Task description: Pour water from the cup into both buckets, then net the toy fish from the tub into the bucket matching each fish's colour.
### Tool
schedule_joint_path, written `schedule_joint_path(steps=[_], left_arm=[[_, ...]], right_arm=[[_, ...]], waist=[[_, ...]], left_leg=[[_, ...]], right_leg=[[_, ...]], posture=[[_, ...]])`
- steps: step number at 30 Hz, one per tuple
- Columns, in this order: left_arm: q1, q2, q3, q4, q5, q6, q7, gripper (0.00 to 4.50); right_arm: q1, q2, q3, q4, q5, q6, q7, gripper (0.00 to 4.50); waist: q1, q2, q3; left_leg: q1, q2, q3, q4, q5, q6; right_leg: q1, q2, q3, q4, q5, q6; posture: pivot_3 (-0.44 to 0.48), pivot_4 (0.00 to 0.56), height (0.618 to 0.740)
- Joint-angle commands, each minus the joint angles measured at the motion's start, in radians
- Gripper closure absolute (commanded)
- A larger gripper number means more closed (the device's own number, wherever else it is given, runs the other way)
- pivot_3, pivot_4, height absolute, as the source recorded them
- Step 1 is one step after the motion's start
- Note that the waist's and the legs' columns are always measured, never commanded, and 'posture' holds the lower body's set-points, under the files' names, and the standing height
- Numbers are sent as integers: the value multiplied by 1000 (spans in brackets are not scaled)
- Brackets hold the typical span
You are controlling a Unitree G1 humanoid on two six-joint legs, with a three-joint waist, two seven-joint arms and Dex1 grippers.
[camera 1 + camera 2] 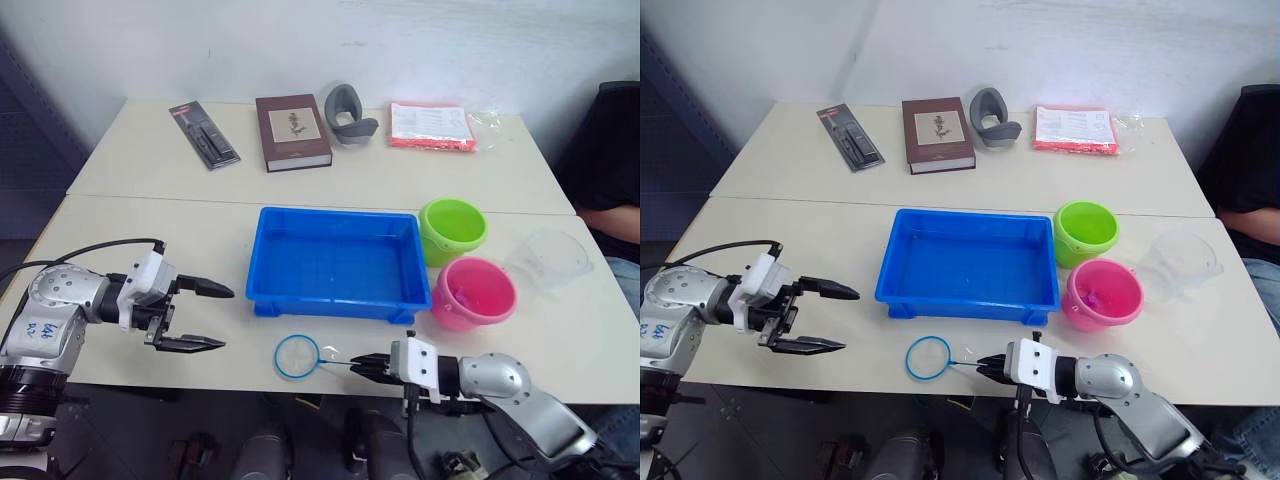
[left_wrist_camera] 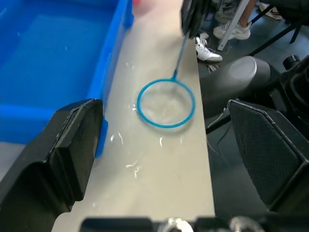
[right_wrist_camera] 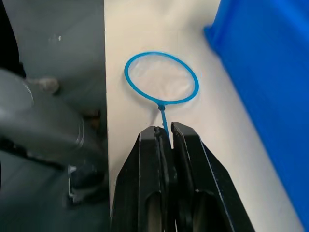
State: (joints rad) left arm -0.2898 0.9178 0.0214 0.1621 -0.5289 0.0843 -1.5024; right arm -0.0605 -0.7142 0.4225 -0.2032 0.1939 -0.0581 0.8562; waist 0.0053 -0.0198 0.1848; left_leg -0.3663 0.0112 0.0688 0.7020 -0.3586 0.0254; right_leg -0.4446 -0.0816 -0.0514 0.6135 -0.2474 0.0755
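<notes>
- The net (image 3: 161,79) is a thin blue ring with see-through mesh, held just above the table (image 1: 150,225) just past the right gripper (image 3: 166,131), whose black jaws pinch its stick.
- The smooth blue tub (image 1: 335,260) sits beside it.
- The left gripper (image 1: 208,315) has its jaws wide apart, holding nothing.

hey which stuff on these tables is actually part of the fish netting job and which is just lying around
Part of the job:
net, held by the right gripper
blue tub
green bucket
pink bucket
clear cup

Just lying about, on the far table:
brown book
black packaged tool
grey holder
red-edged packet
</notes>
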Motion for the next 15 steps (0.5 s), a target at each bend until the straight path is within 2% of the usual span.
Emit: schedule_joint_path(steps=[1, 4, 6, 7, 9, 15], left_arm=[[15, 9, 19, -59, -29, -1, -83, 64], [16, 8, 26, -64, -29, 12, -62, 64], [16, 12, 28, -56, -21, 18, -56, 0], [15, 14, 30, -48, -18, 19, -54, 0], [2, 23, 36, -7, -2, 15, -49, 0], [-30, 81, 84, 139, 54, -17, -14, 0]], right_arm=[[-42, 53, -7, 81, -24, -93, 46, 4500], [-81, 86, -15, 147, -49, -138, 61, 4500], [-80, 91, -20, 139, -3, -95, 107, 3658], [-80, 97, -26, 141, 3, -108, 114, 3479], [-75, 94, -49, 119, 31, -100, 127, 2595], [39, 2, -202, -149, 215, -30, 174, 49]], waist=[[-4, 0, 0], [-9, 0, 0], [-9, 0, 0], [-9, 0, 0], [-8, 0, 0], [-6, 1, 0]], left_leg=[[0, 0, 0, 0, 0, 0], [0, 1, 0, 0, 0, -1], [1, 1, 0, 0, 0, -1], [1, 1, 0, 0, 0, -1], [1, 2, 0, 0, 0, -1], [1, 1, 0, -1, 0, -1]], right_leg=[[0, 0, 0, 0, 0, 0], [0, 0, 0, 5, 0, 0], [0, 1, 0, 5, 0, -1], [0, 1, 0, 6, 0, -1], [0, 1, -1, 5, -1, -1], [-1, 1, -1, 6, -1, -1]], posture=[[0, 150, 740], [0, 150, 740], [0, 150, 740], [0, 150, 740], [0, 150, 740], [0, 150, 740]])
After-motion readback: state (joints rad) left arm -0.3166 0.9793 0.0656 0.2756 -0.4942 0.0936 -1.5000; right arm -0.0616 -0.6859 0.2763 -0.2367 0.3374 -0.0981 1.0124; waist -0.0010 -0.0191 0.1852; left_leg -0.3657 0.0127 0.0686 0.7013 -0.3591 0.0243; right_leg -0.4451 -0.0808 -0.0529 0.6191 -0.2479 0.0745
